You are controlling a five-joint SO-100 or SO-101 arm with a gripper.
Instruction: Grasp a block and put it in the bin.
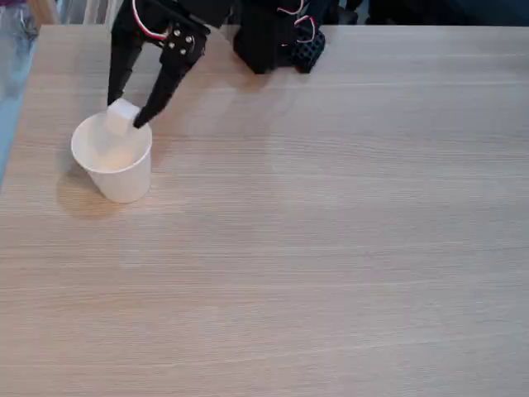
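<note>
Now, end effector [126, 117]: I pinched the block [122, 115] between both fingers.
Block: held over the bin's [116, 178] far rim, ready to drop.

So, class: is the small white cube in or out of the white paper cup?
Out: the small white cube sits between the black gripper fingers, above the white paper cup rim.

The arm [173, 33] is matte black plastic, with red and white cables looped along it and small screws above two tapered jaws.
</note>
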